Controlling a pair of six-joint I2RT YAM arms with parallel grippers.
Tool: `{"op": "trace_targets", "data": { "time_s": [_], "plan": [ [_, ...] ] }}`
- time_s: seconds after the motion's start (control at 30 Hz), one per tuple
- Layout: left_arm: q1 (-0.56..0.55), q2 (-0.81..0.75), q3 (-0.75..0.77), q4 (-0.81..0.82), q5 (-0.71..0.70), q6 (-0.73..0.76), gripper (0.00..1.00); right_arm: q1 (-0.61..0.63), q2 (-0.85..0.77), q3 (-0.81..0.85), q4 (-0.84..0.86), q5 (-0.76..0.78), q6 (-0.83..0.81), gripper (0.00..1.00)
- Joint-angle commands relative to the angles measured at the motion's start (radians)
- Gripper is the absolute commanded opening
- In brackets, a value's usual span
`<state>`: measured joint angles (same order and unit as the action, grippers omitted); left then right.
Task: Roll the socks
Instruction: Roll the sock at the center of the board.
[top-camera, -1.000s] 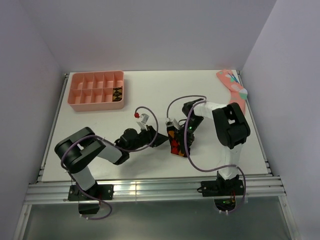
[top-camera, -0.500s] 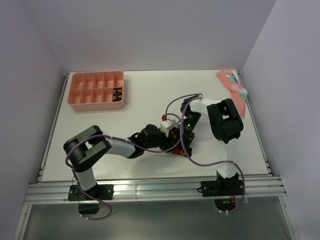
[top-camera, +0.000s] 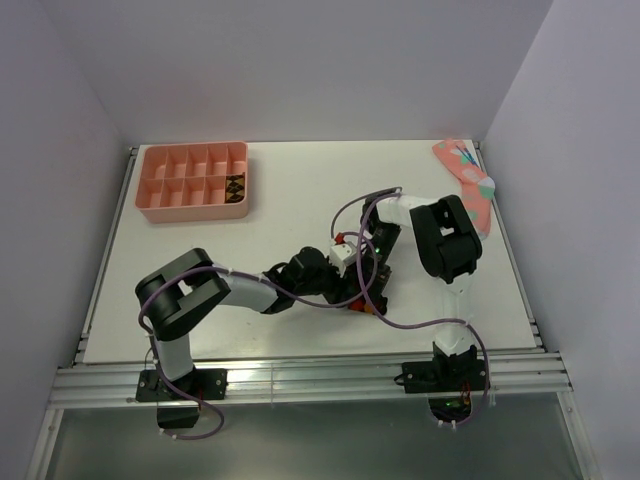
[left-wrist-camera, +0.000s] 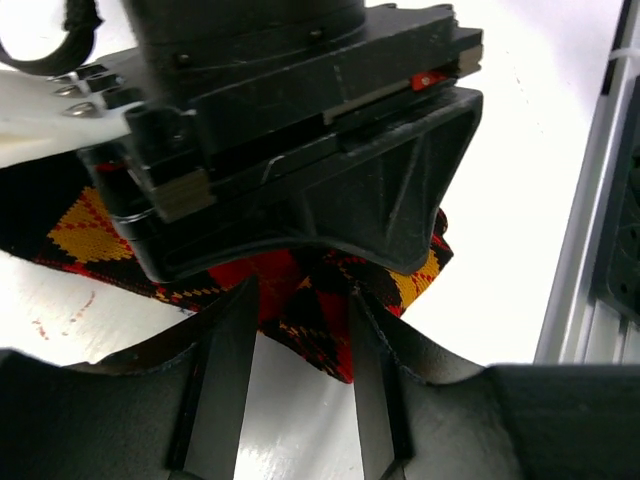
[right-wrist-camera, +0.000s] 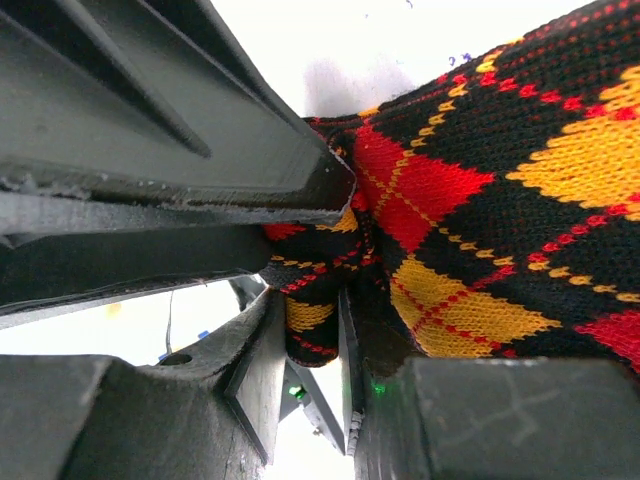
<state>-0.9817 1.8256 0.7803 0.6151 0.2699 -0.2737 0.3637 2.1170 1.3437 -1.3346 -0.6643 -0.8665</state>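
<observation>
A dark argyle sock (top-camera: 362, 301) with red and orange diamonds lies bunched near the table's middle, mostly hidden under both grippers. My right gripper (right-wrist-camera: 310, 302) is shut on a rolled fold of this sock (right-wrist-camera: 470, 200); from above the right gripper (top-camera: 370, 272) points down at the bundle. My left gripper (left-wrist-camera: 300, 296) comes in from the left with its jaws apart, and a corner of the sock (left-wrist-camera: 322, 335) lies between its fingertips; from above the left gripper (top-camera: 350, 286) sits at the sock's left side. A second dark patterned bundle (top-camera: 235, 186) rests in a tray compartment.
A pink compartment tray (top-camera: 160, 212) stands at the back left. A pink sock (top-camera: 466, 178) with teal and white marks lies at the back right corner. The metal rail (left-wrist-camera: 590, 230) of the table's near edge runs close in front of the sock. Cables loop over both arms.
The left arm has moved a little to the right at the sock, and its jaws have widened around the sock's corner. The right gripper has kept its hold and shifted only slightly.
</observation>
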Motion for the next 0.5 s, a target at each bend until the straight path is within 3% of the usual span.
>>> {"op": "trace_targets", "data": {
  "time_s": [0.0, 0.47],
  "plan": [
    [-0.02, 0.001, 0.02, 0.0, 0.083, 0.037, 0.47, -0.006, 0.02, 0.031, 0.032, 0.06, 0.006, 0.24],
    [-0.028, 0.023, 0.043, 0.011, 0.163, 0.048, 0.49, -0.006, 0.029, 0.037, 0.043, 0.066, 0.026, 0.24]
  ]
}}
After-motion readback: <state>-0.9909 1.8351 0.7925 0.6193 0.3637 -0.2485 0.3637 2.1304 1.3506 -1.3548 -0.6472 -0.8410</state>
